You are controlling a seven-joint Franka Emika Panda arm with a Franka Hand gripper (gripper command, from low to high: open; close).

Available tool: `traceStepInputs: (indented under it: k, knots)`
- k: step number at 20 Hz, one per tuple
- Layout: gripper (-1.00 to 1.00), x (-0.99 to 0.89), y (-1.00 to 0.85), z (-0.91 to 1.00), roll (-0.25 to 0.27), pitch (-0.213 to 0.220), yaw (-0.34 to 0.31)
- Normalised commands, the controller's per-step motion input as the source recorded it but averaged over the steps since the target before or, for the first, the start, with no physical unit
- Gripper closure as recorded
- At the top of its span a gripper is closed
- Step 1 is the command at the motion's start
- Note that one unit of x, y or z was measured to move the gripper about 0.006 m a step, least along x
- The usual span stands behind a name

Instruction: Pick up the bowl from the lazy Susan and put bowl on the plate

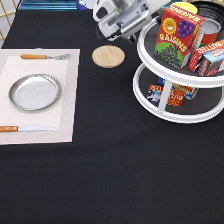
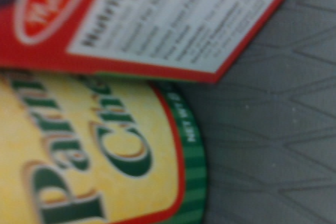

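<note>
End effector (image 1: 131, 31) just beside lazy Susan (image 1: 165, 116)

Staged dining table (image 1: 100, 175), placemat (image 1: 37, 125), cutlery (image 1: 44, 57)

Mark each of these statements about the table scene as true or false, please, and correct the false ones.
1. The silver plate has a bowl on it. False: the plate is bare.
2. The plate lies on a pale placemat between a fork and a knife. True.
3. The raisins box stands on the lower shelf of the lazy Susan. False: it stands on the upper shelf.
4. The gripper is at the exterior view's top, beside the lazy Susan's upper shelf. True.
5. The wooden disc lies on the placemat. False: it lies on the black tablecloth.
</note>
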Motion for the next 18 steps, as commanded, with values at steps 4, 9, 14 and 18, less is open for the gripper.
traceStepInputs:
  k: [4, 9, 14, 18]
  knots:
    - [-1.00, -0.07, -0.08, -0.37, 0.076, -0.111, 0.000]
    - [-1.00, 0.01, -0.02, -0.15, 0.017, -0.085, 0.000]
    - [-1.00, 0.32, 0.00, 0.00, 0.000, -0.045, -0.019]
    - [-1.00, 0.53, 0.00, 0.00, 0.000, -0.015, -0.016]
